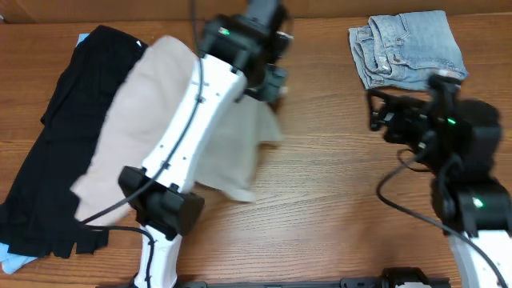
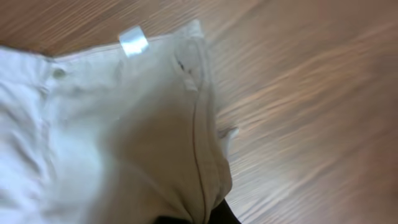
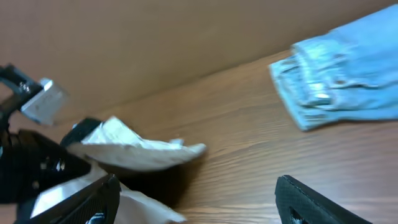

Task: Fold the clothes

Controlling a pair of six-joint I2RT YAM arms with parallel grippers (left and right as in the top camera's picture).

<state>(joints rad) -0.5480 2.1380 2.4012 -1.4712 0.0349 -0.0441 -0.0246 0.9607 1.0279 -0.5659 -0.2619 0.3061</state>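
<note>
Overhead, the shorts (image 1: 136, 120) lie on the left half of the desk (image 1: 320, 200). Their left side rests across the black garment (image 1: 56, 144), and their right edge is drawn up and toward the middle. The left claw (image 1: 270, 86) hangs over that raised edge.

In the left wrist view the cloth gathers into the dark fingers at the bottom of the frame. I judge from this that the claw is closed on the shorts near a side seam, though the pinch point itself is mostly hidden. The waistband spreads out below it, with the white label (image 2: 134, 42) and a button (image 2: 59, 73) facing up. Holding an outer edge clear of the desk suits the fold, since a lifted flap can be carried over the rest without dragging the whole piece.

The right claw (image 1: 374, 112) hovers well apart from the shorts with nothing in it. In its own view the two fingers stand wide apart and point toward the raised flap (image 3: 137, 152). It looks set either to take a second corner or simply to keep out of the way. The denim piece (image 1: 408, 48) sits folded at the far right corner, away from the work.

One risk is that the black garment under the shorts gets pulled along with them.
</note>
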